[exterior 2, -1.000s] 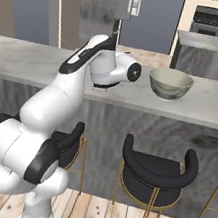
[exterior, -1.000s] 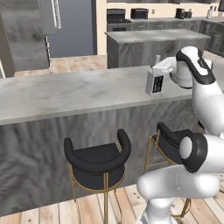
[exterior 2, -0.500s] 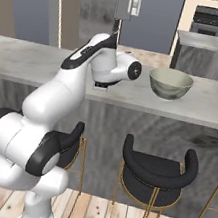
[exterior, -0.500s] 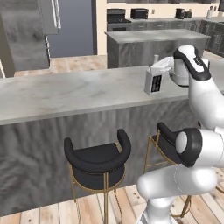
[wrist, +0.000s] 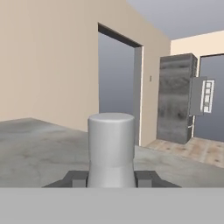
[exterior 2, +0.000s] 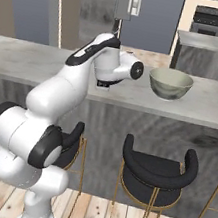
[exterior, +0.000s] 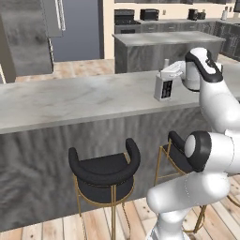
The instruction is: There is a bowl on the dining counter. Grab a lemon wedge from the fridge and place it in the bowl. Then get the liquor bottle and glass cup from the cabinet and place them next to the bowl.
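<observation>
Stools: two black-cushioned stools [exterior: 104, 168] on gold legs stand nearest, tucked against the grey wood-grain front of the counter.
Dining counter: the long marbled slab [exterior: 70, 101] runs left to right just beyond the stools.
Liquor bottle: upright, its base on or just above the slab toward the right end in the left base view [exterior: 163, 85], black label facing the camera; in the hand view its pale cap and neck [wrist: 111, 148] rise between the dark fingertips.
Gripper: [wrist: 111, 178] at the bottle's neck, a finger on either side and pressed against it, so it is clamped on the bottle.
Bowl: the wide pale bowl [exterior 2: 170, 83] sits on the slab to the right of the gripper, close by but apart from it.
Island: a shorter grey island [exterior: 164, 47] stands farther back.
Fridge: a dark grey door front [exterior: 77, 26] at the far wall.
</observation>
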Controlling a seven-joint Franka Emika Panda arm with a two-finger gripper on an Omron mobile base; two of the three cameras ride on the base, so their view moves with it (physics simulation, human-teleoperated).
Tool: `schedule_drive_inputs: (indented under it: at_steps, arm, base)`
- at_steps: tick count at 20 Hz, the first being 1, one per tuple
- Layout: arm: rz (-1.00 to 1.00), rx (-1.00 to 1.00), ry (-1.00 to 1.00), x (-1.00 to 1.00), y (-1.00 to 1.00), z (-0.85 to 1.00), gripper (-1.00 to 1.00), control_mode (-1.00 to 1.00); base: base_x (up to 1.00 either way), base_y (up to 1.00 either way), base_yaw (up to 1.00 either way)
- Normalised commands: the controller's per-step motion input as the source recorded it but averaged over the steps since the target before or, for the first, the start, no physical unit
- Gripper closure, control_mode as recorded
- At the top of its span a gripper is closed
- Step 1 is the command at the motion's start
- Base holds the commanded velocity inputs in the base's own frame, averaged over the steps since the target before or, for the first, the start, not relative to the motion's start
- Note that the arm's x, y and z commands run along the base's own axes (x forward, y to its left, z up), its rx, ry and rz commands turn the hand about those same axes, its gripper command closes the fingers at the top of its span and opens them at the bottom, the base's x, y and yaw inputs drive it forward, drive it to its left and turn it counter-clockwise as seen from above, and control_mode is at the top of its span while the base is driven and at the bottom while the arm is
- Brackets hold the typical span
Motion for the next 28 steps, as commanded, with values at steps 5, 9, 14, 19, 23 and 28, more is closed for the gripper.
schedule_drive_inputs:
  at_steps: [5, 9, 14, 19, 23, 28]
  arm:
    - [0.01, 0.00, 0.00, 0.02, -0.01, -0.19, 1.00, -1.00]
    - [0.01, 0.00, 0.00, 0.06, 0.00, -0.20, 1.00, -1.00]
    - [0.01, 0.00, 0.00, 0.25, 0.00, -0.14, 1.00, -1.00]
    - [0.03, 0.00, 0.00, 0.34, -0.07, -0.02, 1.00, -1.00]
    - [0.05, 0.00, 0.00, 0.37, -0.16, 0.00, 1.00, -1.00]
    - [0.05, 0.00, 0.00, 0.46, -0.12, -0.01, 1.00, -1.00]
  base:
    - [0.00, 0.00, 0.00]
    - [0.00, 0.00, 0.00]
    - [0.00, 0.00, 0.00]
    - [0.00, 0.00, 0.00]
    - [0.00, 0.00, 0.00]
    - [0.00, 0.00, 0.00]
